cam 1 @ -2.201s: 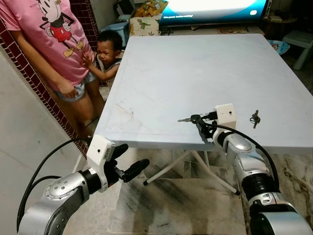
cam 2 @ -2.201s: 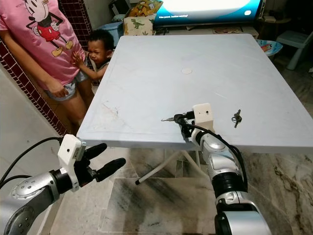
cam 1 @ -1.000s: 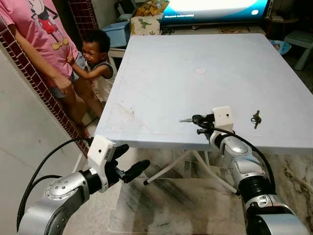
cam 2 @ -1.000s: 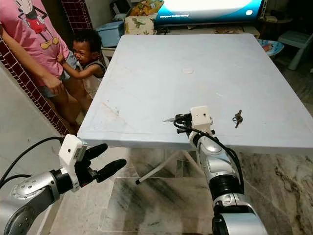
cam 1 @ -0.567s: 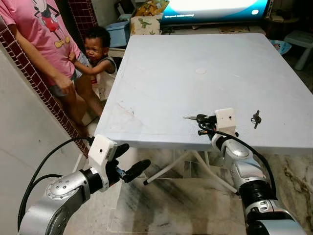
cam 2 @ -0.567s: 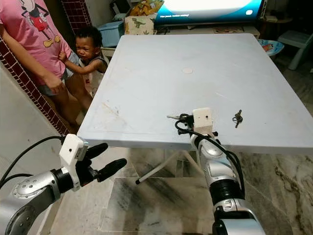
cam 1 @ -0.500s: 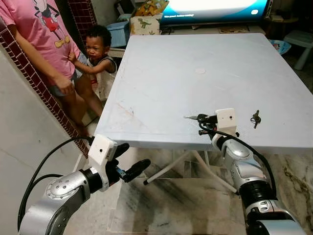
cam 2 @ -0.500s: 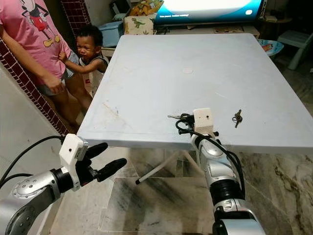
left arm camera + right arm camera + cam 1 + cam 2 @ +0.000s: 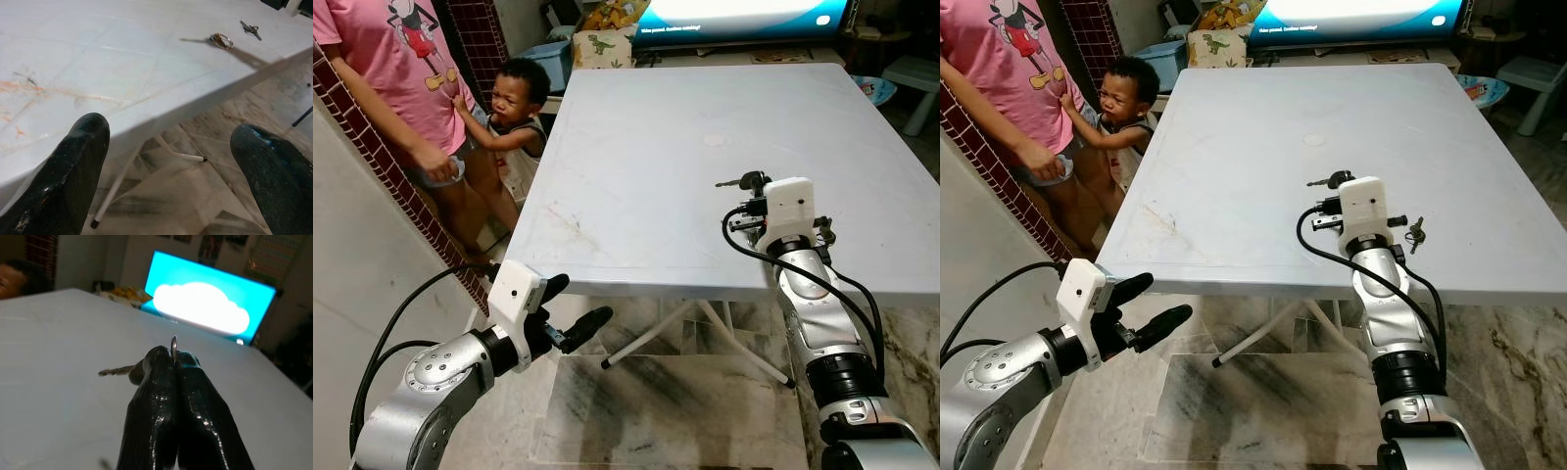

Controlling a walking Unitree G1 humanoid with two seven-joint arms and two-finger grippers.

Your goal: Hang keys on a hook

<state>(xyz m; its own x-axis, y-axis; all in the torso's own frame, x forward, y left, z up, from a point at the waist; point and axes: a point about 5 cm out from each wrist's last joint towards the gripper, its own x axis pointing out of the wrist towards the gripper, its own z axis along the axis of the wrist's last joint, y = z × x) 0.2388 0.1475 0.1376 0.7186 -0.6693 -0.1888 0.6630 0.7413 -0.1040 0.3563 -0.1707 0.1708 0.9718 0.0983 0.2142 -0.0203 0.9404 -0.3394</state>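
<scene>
Head views evenly lit and sharp; right wrist view dim, its glowing screen (image 9: 205,306) blown out and soft

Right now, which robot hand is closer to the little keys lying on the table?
The right gripper. It hangs over the table just beside the loose keys, pinching another key. The left gripper is open, just off the table's front edge.

We see a pale grey-white table (image 9: 636,137) with faint orange scuffs near its left front corner, silver keys (image 9: 1330,180) pinched between glossy black fingers (image 9: 168,396), a bright cyan screen (image 9: 210,303), and a person's pink cartoon-print shirt (image 9: 391,59).
</scene>
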